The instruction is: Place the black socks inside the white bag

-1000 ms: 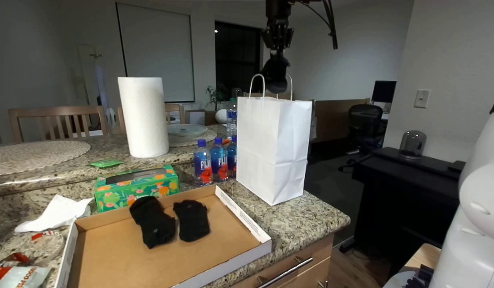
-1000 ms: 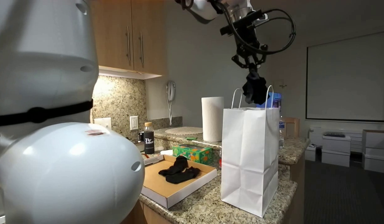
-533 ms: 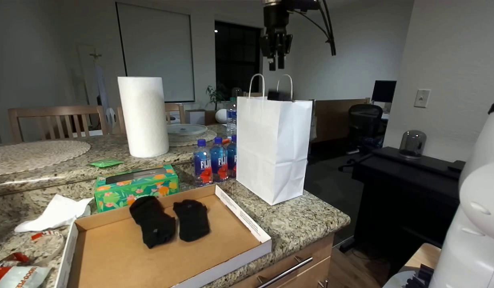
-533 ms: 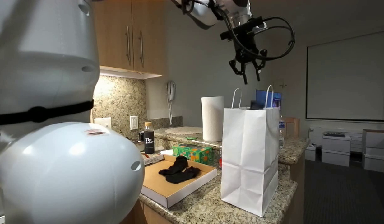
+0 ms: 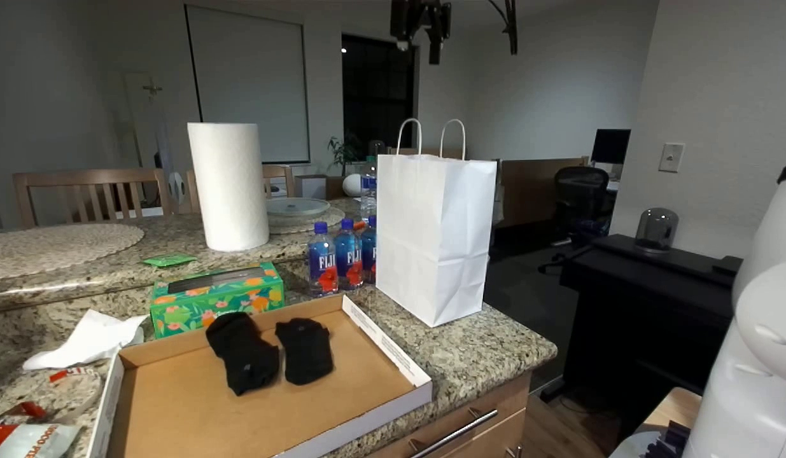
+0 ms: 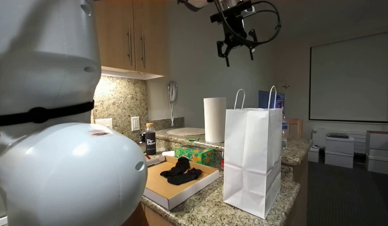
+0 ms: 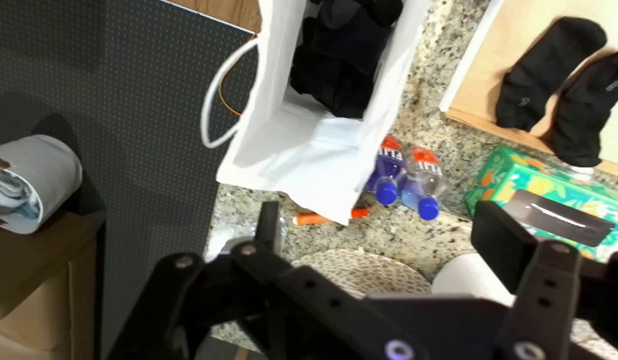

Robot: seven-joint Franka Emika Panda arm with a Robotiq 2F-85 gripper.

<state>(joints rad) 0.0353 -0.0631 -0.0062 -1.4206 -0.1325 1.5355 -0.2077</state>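
Black fabric socks (image 7: 341,60) are contained in the tall white paper bag (image 5: 408,229); two more socks (image 5: 243,356) are left in the shallow cardboard tray (image 5: 195,413). Nothing is held by the wide-spread black gripper (image 6: 239,61).

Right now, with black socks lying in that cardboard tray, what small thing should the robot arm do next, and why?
Probably swing the open tool across until it hovers above the black socks in the cardboard tray. It holds nothing, dark socks show inside the white bag, and the tray's socks seem to be what is left.
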